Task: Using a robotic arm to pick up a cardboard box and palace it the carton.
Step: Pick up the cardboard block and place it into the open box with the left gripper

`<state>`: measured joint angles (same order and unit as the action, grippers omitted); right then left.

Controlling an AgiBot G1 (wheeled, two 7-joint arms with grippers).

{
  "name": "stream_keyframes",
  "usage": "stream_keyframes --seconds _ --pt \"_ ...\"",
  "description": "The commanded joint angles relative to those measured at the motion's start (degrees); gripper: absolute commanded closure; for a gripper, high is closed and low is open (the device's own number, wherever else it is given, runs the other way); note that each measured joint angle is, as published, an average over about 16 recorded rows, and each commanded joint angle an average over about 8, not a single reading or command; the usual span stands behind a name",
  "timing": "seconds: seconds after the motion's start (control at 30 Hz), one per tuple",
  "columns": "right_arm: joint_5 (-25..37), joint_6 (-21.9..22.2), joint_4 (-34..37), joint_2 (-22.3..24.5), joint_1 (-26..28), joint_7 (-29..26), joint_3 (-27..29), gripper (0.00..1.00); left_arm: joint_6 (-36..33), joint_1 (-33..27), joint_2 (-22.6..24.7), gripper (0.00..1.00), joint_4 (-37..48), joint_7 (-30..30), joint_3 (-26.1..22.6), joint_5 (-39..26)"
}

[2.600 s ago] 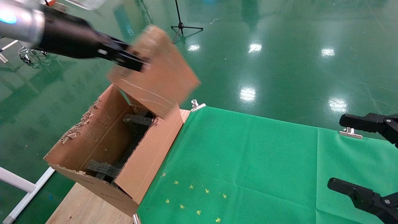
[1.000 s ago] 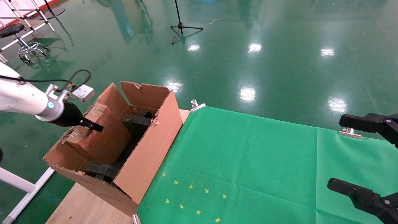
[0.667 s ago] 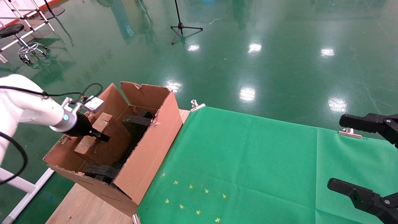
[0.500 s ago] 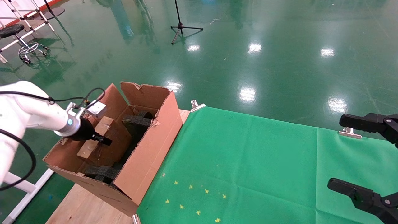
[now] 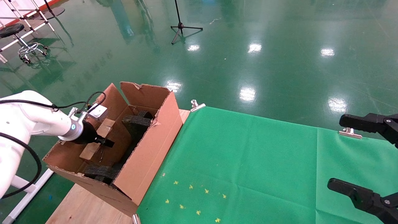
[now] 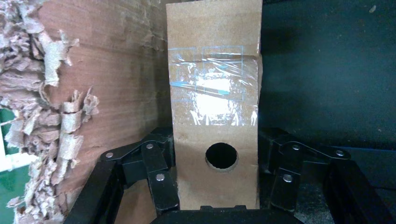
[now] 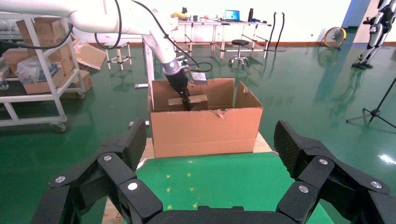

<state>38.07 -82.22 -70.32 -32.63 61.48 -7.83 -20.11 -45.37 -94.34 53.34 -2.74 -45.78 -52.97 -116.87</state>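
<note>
The cardboard box (image 5: 90, 151) is a small reddish-brown oblong with clear tape and a round hole (image 6: 221, 155). It stands low inside the carton (image 5: 146, 155), against the ragged far-left wall (image 6: 116, 84). My left gripper (image 5: 105, 143) on the white robotic arm (image 5: 34, 119) reaches into the carton and is shut on the box, one finger on each side (image 6: 215, 140). Black foam blocks (image 5: 136, 123) lie beside the box. My right gripper (image 5: 351, 155) hangs open and empty over the green cloth at the right. The right wrist view shows the carton (image 7: 205, 130) and the box (image 7: 198, 100) from afar.
The carton stands on a wooden tabletop (image 5: 84, 208) at the left end of the green cloth (image 5: 248, 161), which metal clips (image 5: 197, 105) hold down. A white frame leg (image 5: 18, 186) runs left of the table. A tripod (image 5: 182, 26) stands on the floor behind.
My left arm brought the box down from above the carton into it, then lowered it deeper over the last second. The right gripper has not moved.
</note>
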Motion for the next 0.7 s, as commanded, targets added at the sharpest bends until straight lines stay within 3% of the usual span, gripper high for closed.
stream_keyframes --seconds 0.03,0.7 --pt "0.0 0.0 0.0 0.0 0.0 0.0 0.0 0.0 -0.23 -0.09 -0.04 0.0 -0.07 -0.02 -0.04 -0.01" --pt "0.0 0.0 0.0 0.0 0.0 0.0 0.0 0.0 -2.08 -0.56 -0.27 0.0 -0.36 -0.1 -0.34 -0.58"
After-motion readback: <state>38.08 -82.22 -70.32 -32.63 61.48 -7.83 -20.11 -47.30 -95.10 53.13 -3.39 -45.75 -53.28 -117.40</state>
